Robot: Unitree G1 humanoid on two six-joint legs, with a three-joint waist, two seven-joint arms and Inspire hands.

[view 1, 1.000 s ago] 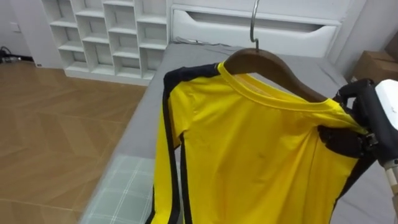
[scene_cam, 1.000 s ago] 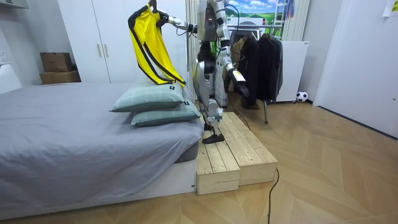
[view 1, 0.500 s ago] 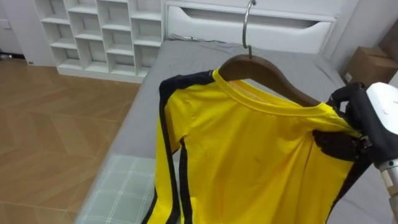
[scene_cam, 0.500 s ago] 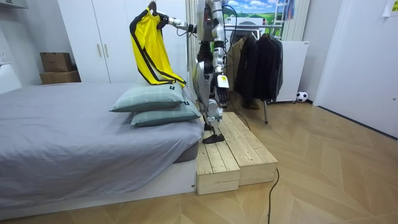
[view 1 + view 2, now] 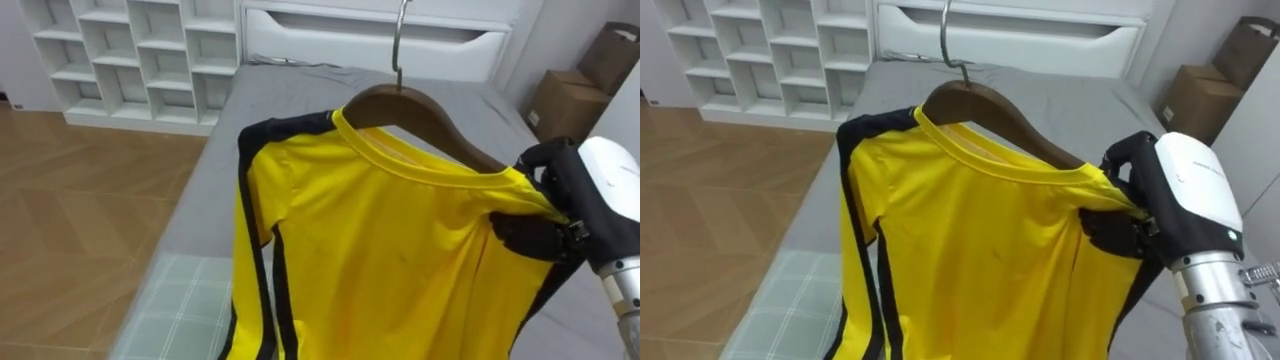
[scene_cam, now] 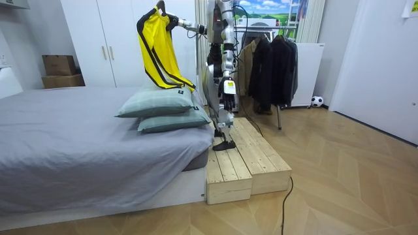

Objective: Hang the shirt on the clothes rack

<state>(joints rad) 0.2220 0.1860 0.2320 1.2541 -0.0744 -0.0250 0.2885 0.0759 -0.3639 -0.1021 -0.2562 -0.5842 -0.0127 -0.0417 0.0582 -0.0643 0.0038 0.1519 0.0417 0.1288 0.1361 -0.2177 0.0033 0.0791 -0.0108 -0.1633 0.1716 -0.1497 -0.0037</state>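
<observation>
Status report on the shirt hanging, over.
Right hand shut on shoulder of yellow black-striped shirt, on brown wooden hanger. Left hand down at side. Shirt aloft over grey bed; dark-clothes rack behind robot.

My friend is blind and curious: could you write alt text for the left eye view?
The robot's right hand grips the shoulder of a yellow shirt with black stripes, draped on a wooden hanger and held up over a grey bed. White shelves and a cardboard box stand behind.
</observation>
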